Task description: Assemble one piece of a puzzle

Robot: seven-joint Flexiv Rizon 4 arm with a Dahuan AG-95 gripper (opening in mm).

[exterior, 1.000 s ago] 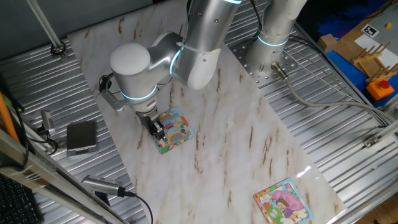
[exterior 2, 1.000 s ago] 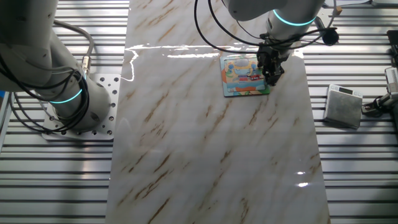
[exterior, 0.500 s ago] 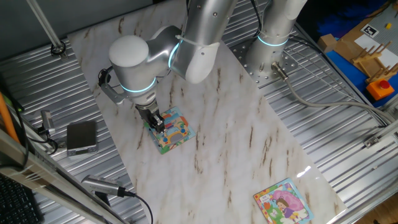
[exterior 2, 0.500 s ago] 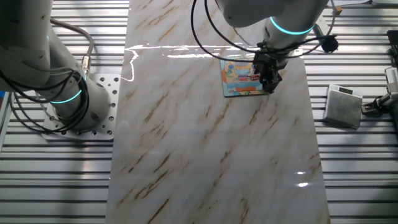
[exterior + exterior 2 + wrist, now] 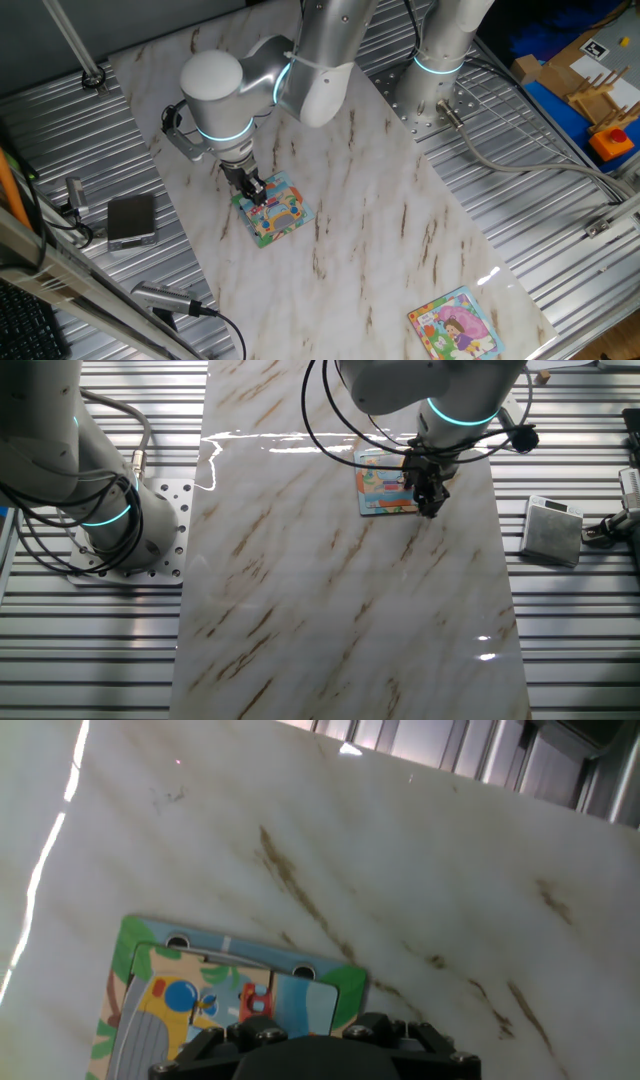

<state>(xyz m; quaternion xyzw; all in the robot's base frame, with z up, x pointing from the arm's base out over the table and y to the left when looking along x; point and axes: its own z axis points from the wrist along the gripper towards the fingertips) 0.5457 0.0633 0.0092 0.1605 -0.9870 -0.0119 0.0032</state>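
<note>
we see our single gripper low over the far-left edge of the puzzle, which lies directly beneath and beside it (we cannot tell its jaw state, nor spot the piece), with one more puzzle with a pink-dressed girl well apart, so two boards in all.

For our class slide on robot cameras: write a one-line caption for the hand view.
Hand camera looks down on the puzzle lying on the marble table.
</note>
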